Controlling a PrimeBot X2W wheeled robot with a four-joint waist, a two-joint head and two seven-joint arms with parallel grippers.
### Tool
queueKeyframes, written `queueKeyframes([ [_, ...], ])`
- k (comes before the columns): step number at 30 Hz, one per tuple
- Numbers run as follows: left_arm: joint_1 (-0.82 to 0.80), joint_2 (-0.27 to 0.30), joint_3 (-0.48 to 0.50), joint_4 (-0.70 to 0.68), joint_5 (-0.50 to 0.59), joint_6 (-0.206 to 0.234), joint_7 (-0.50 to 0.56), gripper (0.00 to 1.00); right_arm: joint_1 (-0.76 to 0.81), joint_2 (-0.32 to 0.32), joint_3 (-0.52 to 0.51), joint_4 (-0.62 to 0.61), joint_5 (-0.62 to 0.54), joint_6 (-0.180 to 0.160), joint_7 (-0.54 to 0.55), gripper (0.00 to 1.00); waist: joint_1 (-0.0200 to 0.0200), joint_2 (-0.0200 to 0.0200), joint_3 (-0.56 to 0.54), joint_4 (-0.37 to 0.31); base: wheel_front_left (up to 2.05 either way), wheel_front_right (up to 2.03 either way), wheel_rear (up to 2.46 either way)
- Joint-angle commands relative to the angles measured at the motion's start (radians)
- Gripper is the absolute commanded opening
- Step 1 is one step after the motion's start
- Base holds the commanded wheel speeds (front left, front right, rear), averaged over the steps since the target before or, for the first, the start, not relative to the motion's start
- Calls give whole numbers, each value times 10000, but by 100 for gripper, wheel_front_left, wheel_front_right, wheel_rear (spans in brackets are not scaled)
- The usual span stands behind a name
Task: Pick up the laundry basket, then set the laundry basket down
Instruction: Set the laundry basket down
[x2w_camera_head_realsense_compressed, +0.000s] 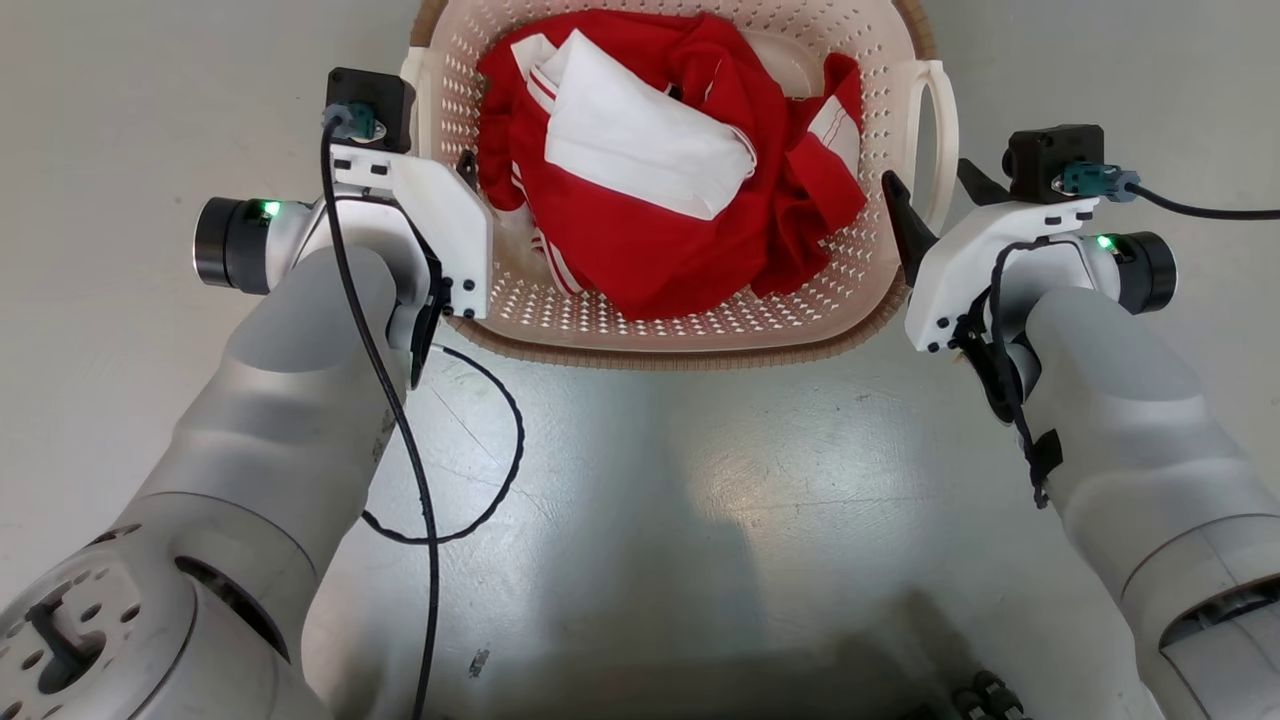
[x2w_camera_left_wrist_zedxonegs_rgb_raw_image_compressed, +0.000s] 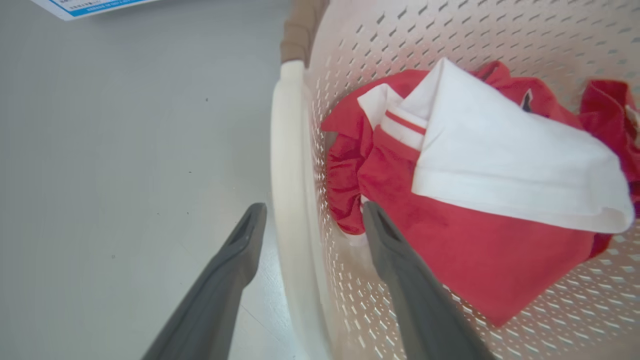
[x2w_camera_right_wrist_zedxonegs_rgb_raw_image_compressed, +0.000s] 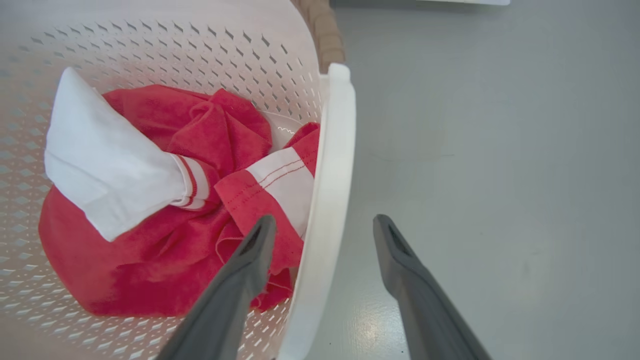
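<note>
Laundry basket (x2w_camera_head_realsense_compressed: 700, 325), wide-open jaws astride both its handles (x2w_camera_head_realsense_compressed: 940, 130)

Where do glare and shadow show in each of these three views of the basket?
Head view: a pale glare patch on the grey floor, a dark shadow along the bottom edge. Left wrist view: soft, even light, a faint sheen on the floor beside the laundry basket. Right wrist view: a small bright glint on the floor beside its white handle.
</note>
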Motion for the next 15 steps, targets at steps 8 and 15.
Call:
queueKeyframes([
  [8, 258, 124, 220, -23, -232, -30, -334, 100, 487, 217, -245, -92, -343, 62, -247, 100, 0, 0, -531, 79, 0, 0, 0],
  [15, 687, 47, 367, -23, -456, -229, -630, 100, 638, 181, -550, -92, -519, 62, -541, 100, 0, 0, -1296, 130, 0, 0, 0],
])
